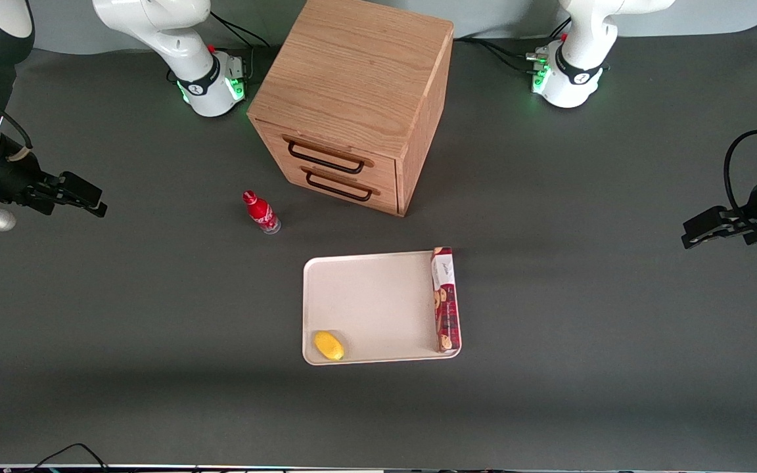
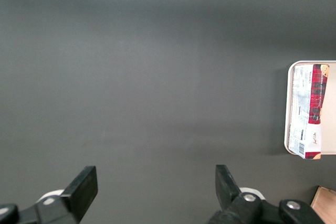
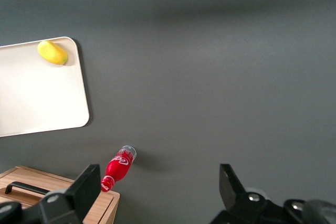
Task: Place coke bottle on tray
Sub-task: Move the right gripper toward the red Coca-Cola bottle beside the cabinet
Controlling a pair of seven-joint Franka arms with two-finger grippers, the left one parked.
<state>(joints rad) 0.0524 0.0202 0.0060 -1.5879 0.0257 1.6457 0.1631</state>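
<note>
The coke bottle point(image 1: 261, 213), small and red with a red cap and a clear base, stands upright on the dark table in front of the wooden cabinet, toward the working arm's end. It also shows in the right wrist view point(image 3: 118, 167). The cream-white tray point(image 1: 372, 305) lies nearer the front camera than the bottle and apart from it; it also shows in the right wrist view point(image 3: 37, 98). My right gripper point(image 1: 83, 197) hovers open and empty near the working arm's end of the table, well away from the bottle. Its fingers point(image 3: 86, 184) stand wide apart.
A wooden drawer cabinet point(image 1: 359, 98) with two black handles stands farther from the front camera than the tray. A long red biscuit box point(image 1: 445, 299) lies along one edge of the tray. A yellow lemon point(image 1: 328, 345) sits in the tray's near corner.
</note>
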